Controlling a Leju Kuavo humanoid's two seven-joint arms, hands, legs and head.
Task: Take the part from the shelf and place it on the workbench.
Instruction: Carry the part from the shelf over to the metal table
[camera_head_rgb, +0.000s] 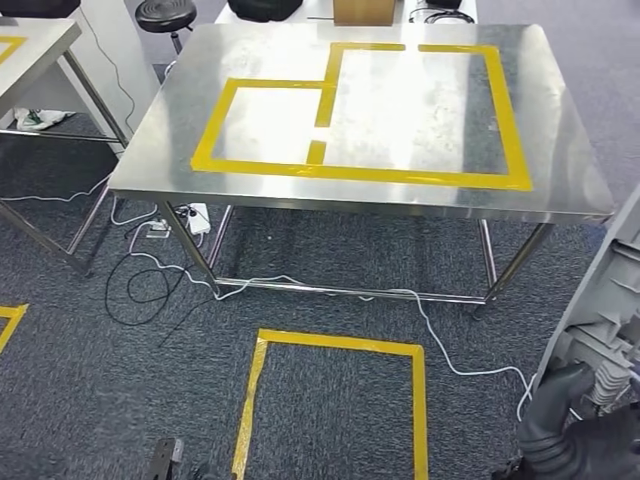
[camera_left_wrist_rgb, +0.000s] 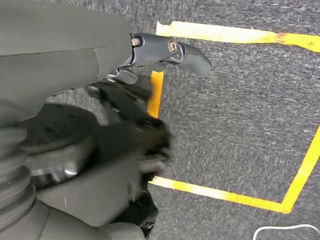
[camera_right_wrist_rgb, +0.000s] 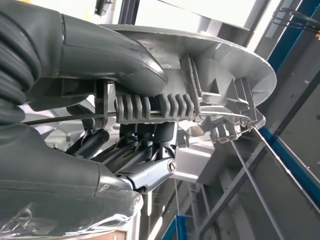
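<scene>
Transport is the step in hand — the right hand (camera_right_wrist_rgb: 124, 125) grips the grey ribbed plastic part (camera_right_wrist_rgb: 226, 85), seen at four o'clock in the head view. Left hand (camera_left_wrist_rgb: 124, 145) hangs blurred, grip unclear. Next: reach the steel workbench (camera_head_rgb: 151, 140) at twelve o'clock.
</scene>
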